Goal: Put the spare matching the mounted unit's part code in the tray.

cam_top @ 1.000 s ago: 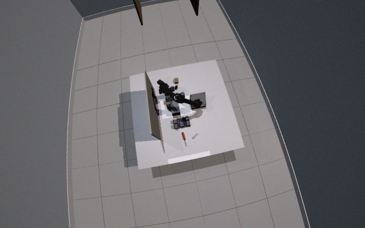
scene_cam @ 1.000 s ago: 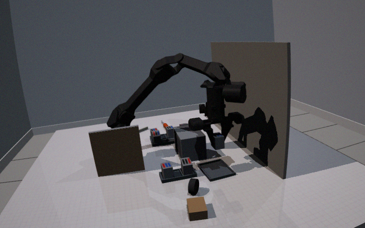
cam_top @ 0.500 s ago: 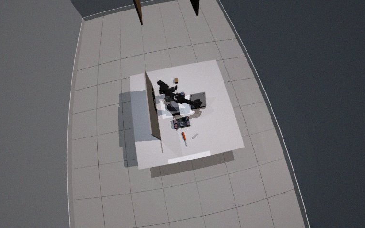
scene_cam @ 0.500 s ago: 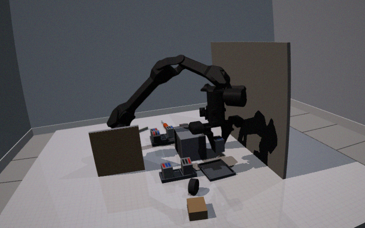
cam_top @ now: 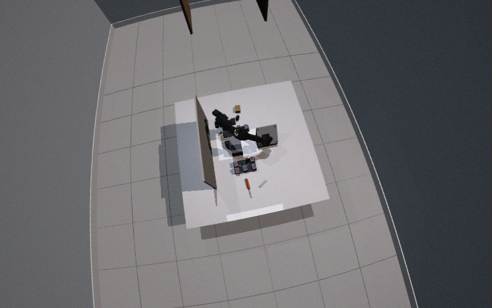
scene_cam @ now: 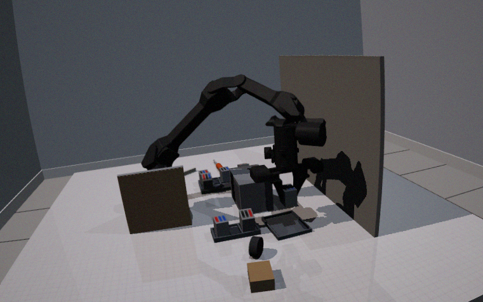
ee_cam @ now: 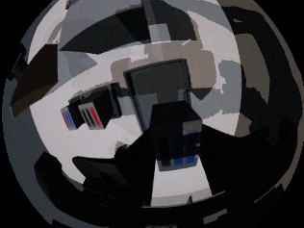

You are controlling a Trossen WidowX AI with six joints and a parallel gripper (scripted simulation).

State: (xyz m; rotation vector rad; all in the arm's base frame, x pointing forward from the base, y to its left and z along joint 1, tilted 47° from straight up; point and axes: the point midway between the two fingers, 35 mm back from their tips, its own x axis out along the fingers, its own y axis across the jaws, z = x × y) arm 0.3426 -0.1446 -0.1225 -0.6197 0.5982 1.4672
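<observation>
The broad white desk (scene_cam: 85, 262) carries everything. A tall tan upright board (scene_cam: 332, 131) stands along one edge, and I take it as a screen that keeps the back of the mounted unit out of plain sight. A smaller dark brown square panel (scene_cam: 154, 198) stands nearer the opposite edge. Near the desk's middle sits the dark grey cube-shaped mounted unit (scene_cam: 252, 193), and on its near side lies the shallow dark square tray (scene_cam: 287, 225), low-walled so a part can drop straight in. Beside the tray a dark rack of small grey spares with red and blue stripes (scene_cam: 231, 223) holds its parts upright for a top grasp; a second such rack (scene_cam: 212, 179) sits behind the unit. My tool (scene_cam: 287, 188) hangs between the unit and the tall board, clamped on a small grey block-shaped spare with blue marks (scene_cam: 289, 196). That spare is held above the desk just behind the tray, not yet over it by my judgement. I hold it upright to set it flat.
</observation>
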